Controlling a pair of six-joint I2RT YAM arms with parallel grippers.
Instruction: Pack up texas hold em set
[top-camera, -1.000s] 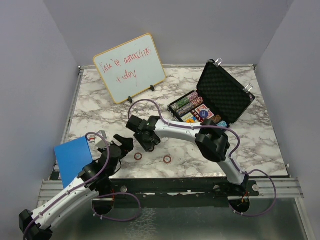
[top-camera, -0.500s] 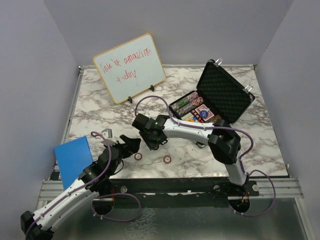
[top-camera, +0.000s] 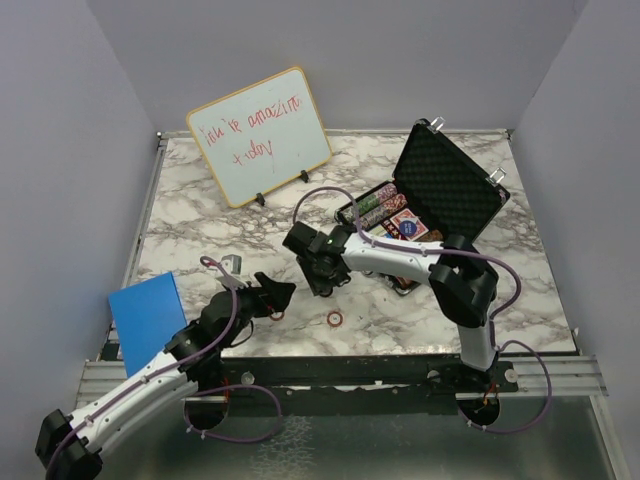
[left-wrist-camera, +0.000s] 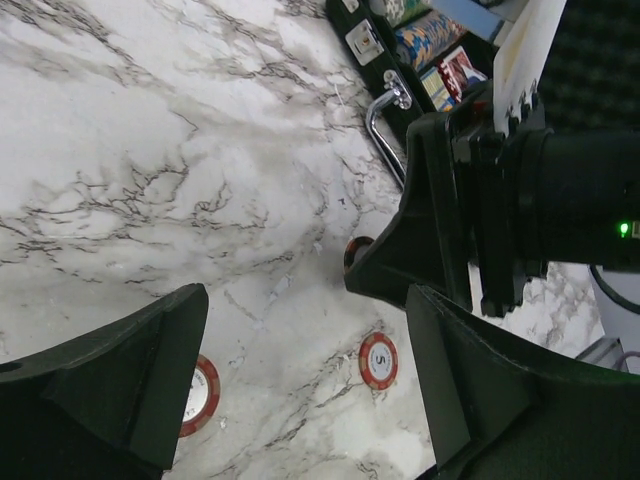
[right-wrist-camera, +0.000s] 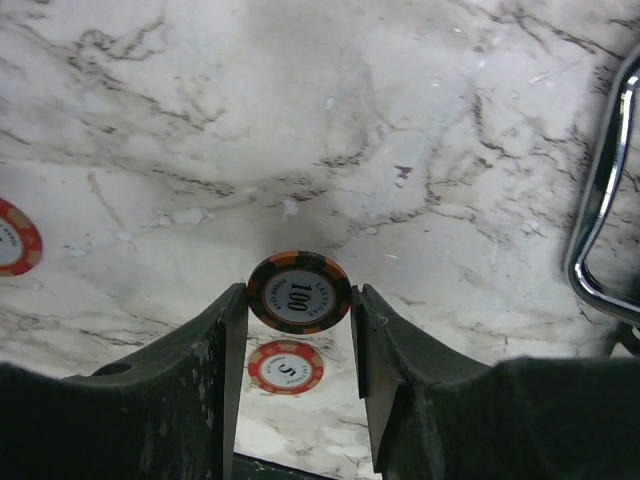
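Orange-rimmed 100 chip (right-wrist-camera: 298, 292) clamped edge to edge in right pincer (right-wrist-camera: 298, 312), over the middle of the marble worktop (top-camera: 200, 230). Left pincer (left-wrist-camera: 305, 300) spread wide and holding nothing, over red 5 chip (left-wrist-camera: 379, 360) and second red chip (left-wrist-camera: 198, 395), both flat by the near edge. Black case (top-camera: 452, 180) open toward far right corner, chip rows (top-camera: 375, 208) and cards (top-camera: 408, 226) inside.
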